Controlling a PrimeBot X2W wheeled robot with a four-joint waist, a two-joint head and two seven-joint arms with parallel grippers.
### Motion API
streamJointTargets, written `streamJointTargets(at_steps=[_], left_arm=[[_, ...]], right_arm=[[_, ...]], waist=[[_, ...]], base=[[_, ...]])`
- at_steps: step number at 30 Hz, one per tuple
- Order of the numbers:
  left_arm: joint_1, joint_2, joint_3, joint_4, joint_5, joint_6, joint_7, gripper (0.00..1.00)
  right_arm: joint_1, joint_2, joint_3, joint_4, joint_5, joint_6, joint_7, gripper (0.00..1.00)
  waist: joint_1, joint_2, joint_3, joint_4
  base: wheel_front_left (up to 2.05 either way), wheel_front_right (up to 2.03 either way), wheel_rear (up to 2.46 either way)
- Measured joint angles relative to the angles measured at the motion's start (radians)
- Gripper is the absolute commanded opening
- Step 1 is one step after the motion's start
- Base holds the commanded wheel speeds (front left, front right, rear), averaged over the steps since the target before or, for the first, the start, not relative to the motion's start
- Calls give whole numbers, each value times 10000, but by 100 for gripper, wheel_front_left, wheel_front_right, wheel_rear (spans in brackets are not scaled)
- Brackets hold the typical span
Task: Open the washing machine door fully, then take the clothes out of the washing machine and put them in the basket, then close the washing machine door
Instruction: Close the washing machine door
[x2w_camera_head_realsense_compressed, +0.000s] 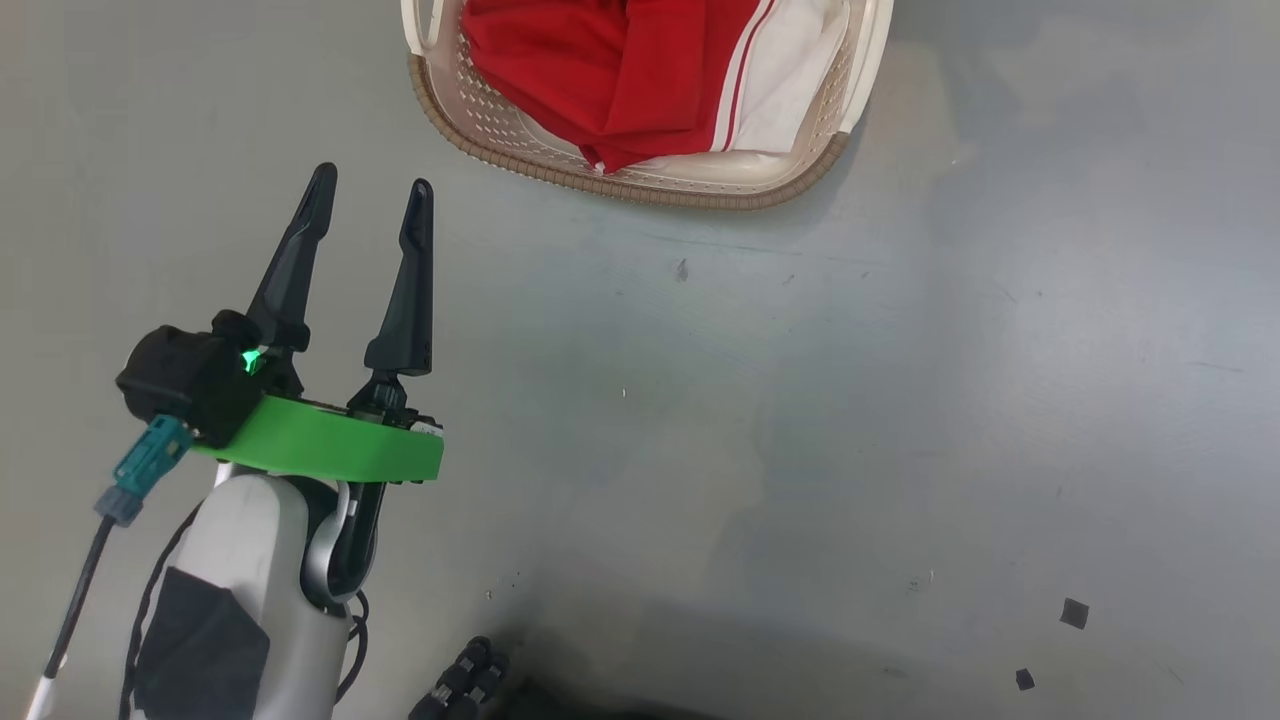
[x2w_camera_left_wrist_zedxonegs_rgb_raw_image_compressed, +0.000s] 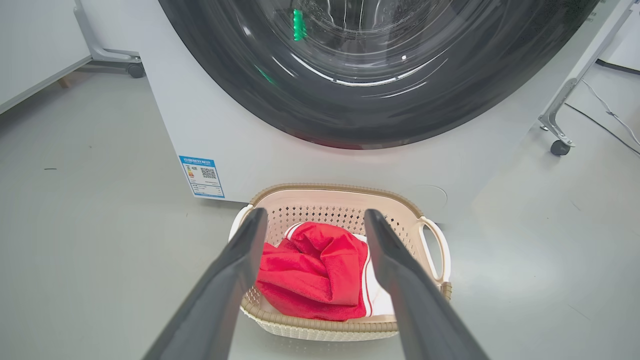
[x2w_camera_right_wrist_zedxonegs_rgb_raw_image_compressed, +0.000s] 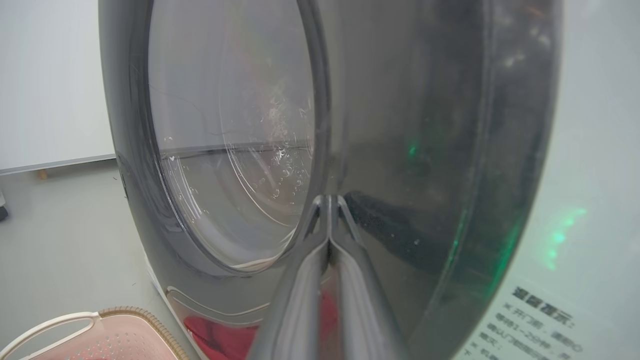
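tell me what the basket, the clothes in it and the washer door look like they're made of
Basket: likely moulded plastic, cream and matte, with punched rows of holes; the brown rim looks like moulded weave.
Clothes: soft red fabric with white trim, matte, folding and creasing loosely.
Door: glossy black ring, probably plastic, mirroring lights; the clear centre looks like glass.
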Motion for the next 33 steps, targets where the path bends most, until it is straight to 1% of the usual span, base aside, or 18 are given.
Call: streamJointTargets(at_steps=[5,6,9,17,18,20,22,25,30,33], left_arm=[[-29,-13,67,186,2,0,0,100],[-29,-13,88,253,4,0,0,100],[-30,-13,180,370,19,0,0,100],[-22,232,512,660,261,0,0,100],[-10,278,545,688,311,0,0,100],[5,366,621,723,368,0,0,100],[67,443,729,779,378,-2,0,100],[347,520,823,955,403,-2,0,100],[676,533,934,1080,554,-2,0,100],[804,543,1014,1135,635,-2,0,100]], right_arm=[[250,36,42,479,-46,-65,-385,0],[376,23,58,579,-48,-123,-466,0],[964,13,84,920,-44,-134,-763,0],[2508,543,171,1350,372,-161,-1110,0],[2681,614,167,1367,431,-222,-1154,0],[3034,750,105,1373,529,-242,-1218,0],[3382,907,-65,1373,652,-458,-1225,0],[3936,1085,-314,1375,974,-662,-1271,0],[4914,1271,-709,1363,1327,-842,-1279,0],[5287,1419,-907,1239,1601,-849,-1279,0]], waist=[[0,0,-257,-13],[0,0,-327,-22],[0,0,-576,-65],[0,0,-1464,-325],[0,0,-1590,-375],[0,0,-1841,-487],[0,0,-2092,-612],[0,0,-2475,-825],[0,0,-3141,-1201],[0,0,-3418,-1348]], base=[[0,0,0],[0,0,0],[0,0,0],[0,0,0],[0,0,0],[0,0,0],[0,0,0],[0,0,0],[0,0,0],[0,0,0]])
